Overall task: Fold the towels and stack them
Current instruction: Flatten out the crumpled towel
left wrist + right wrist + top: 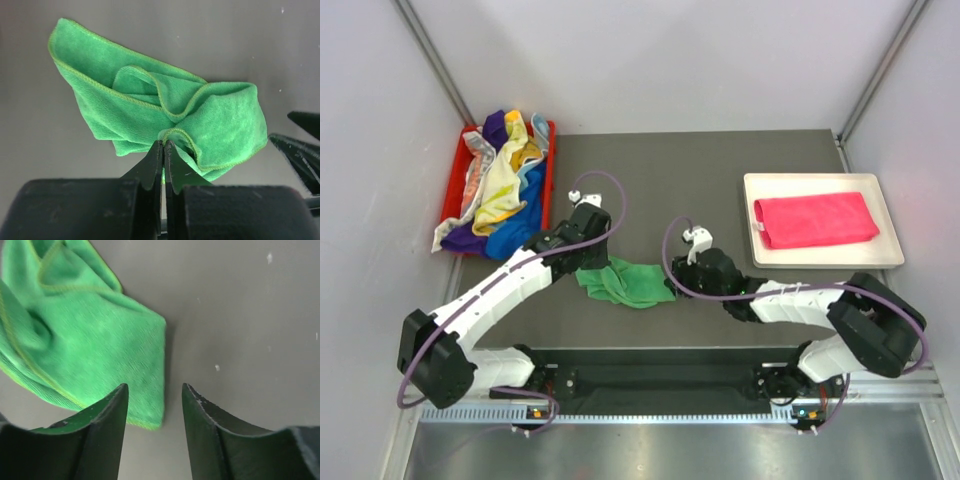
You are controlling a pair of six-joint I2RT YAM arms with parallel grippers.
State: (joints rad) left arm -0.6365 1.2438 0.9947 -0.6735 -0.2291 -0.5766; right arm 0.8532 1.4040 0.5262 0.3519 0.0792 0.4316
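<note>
The left gripper [163, 146] is clenched on an edge of the crumpled green microfibre towel [150, 100], which sits on the dark grey table [720, 160] between the two arms. The right gripper [152, 387] stands just beside it, jaws parted, grasping nothing.

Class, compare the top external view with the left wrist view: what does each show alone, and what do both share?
Only the top view: the red bin of mixed towels and a folded pink towel on the white tray. Only the wrist view: the left gripper pinched shut on the hem of the green towel. Both: that towel on the dark table.
</note>
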